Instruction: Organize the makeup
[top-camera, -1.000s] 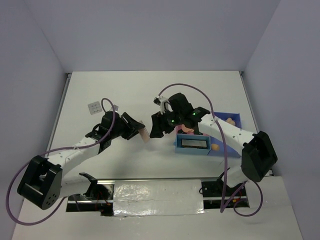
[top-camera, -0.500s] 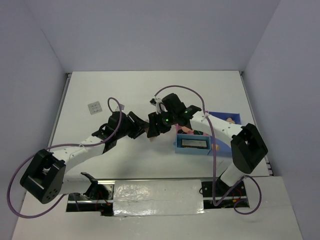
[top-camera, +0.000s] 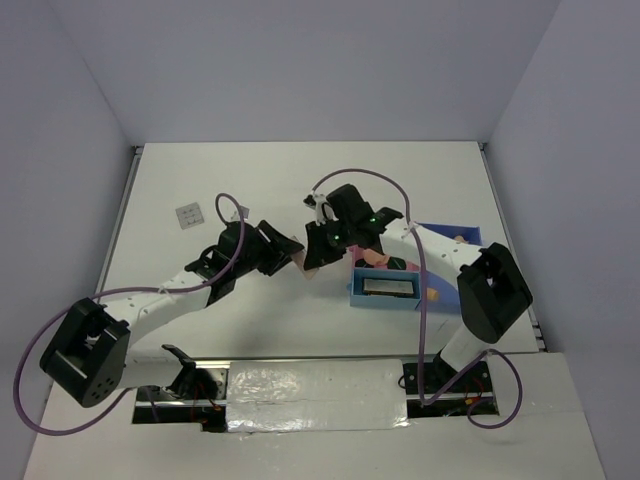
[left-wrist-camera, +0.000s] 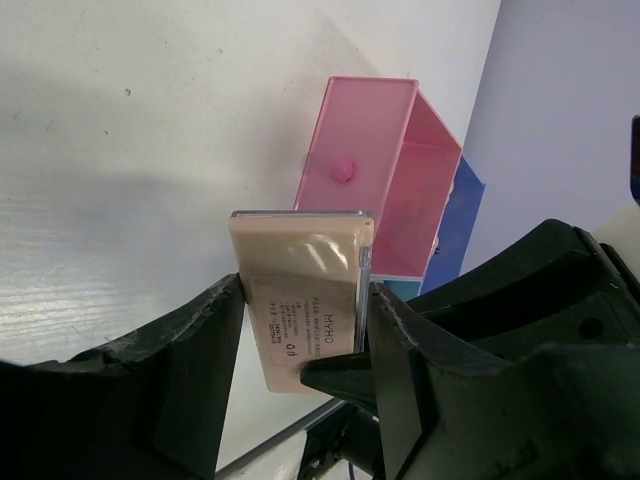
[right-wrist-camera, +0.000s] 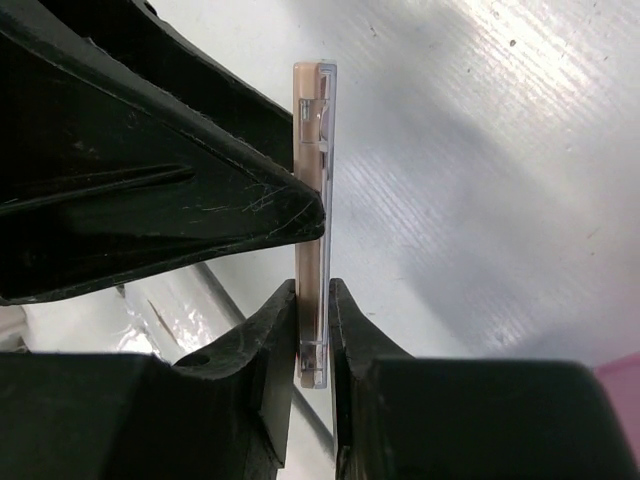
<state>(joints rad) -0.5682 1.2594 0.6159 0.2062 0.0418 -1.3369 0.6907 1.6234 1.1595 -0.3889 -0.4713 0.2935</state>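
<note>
White matte table (top-camera: 400, 190) | flat beige palette (left-wrist-camera: 300, 260) — pinched by left gripper (left-wrist-camera: 303, 330) and right gripper (right-wrist-camera: 312, 300)

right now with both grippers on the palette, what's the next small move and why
Probably open the left gripper. The palette sits clamped in it, and the right gripper also pinches the palette's flat faces, so letting go would likely complete the handover and free the right arm to carry it to the tray.

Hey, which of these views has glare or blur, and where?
Top view: sharp, glare only on the shiny strip at the near edge. Left wrist: palette crisp, soft shadow on the table. Right wrist: streaky glare on the table.
</note>
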